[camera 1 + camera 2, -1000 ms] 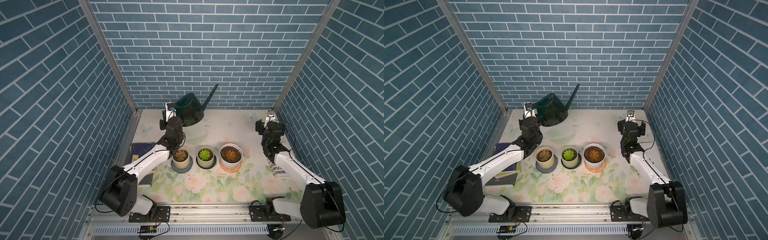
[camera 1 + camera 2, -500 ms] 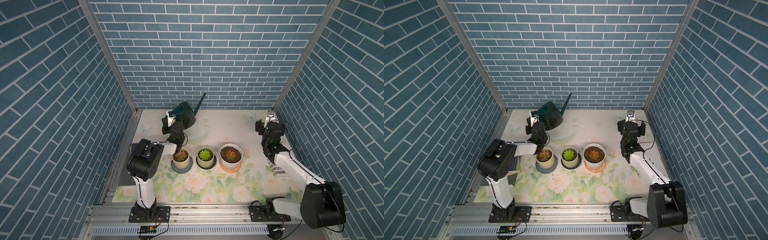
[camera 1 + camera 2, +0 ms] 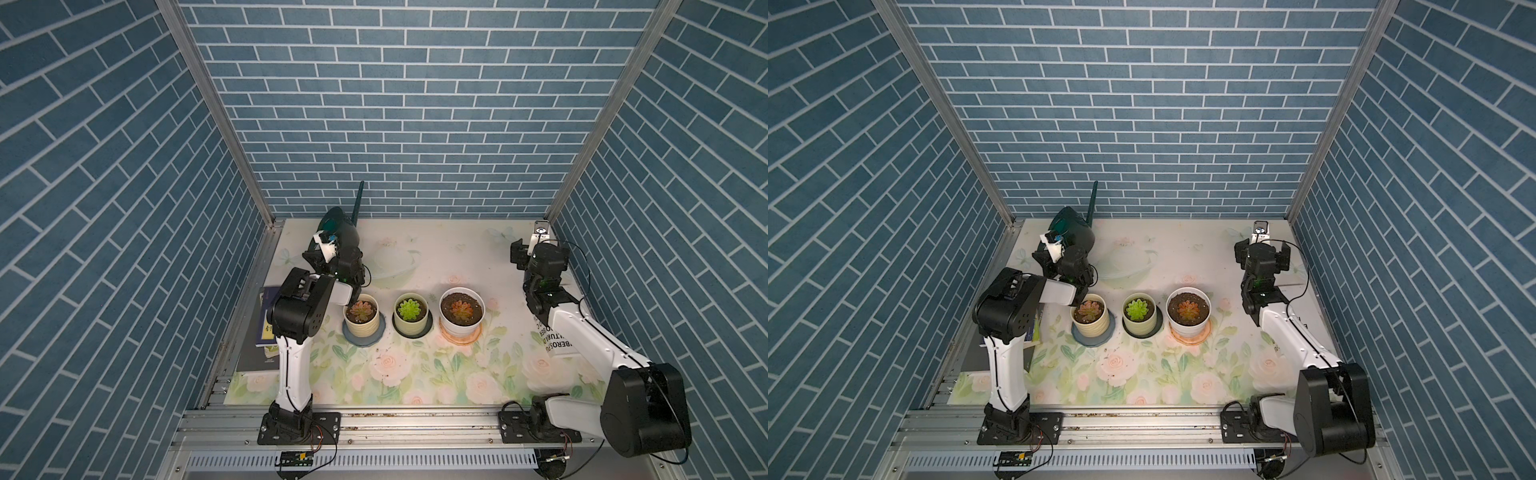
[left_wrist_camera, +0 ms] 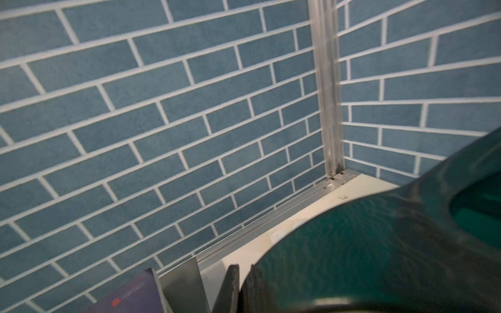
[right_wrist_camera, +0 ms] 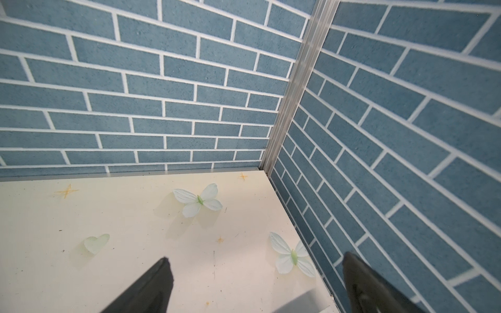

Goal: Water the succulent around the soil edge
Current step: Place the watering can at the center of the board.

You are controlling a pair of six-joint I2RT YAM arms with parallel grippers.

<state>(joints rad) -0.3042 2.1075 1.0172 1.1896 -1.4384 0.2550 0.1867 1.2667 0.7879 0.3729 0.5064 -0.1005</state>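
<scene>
Holding the can (image 3: 345, 232) clenched in the left fingers (image 4: 230, 287) at the surface's (image 3: 436, 249) back-left, spout (image 3: 358, 199) tilted up and rearward, away from the nearest succulent (image 3: 360, 309) just in front; right fingers (image 5: 146, 287) spread, empty.

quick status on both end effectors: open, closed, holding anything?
Left end effector: closed on the watering can.
Right end effector: open, holding nothing.
</scene>
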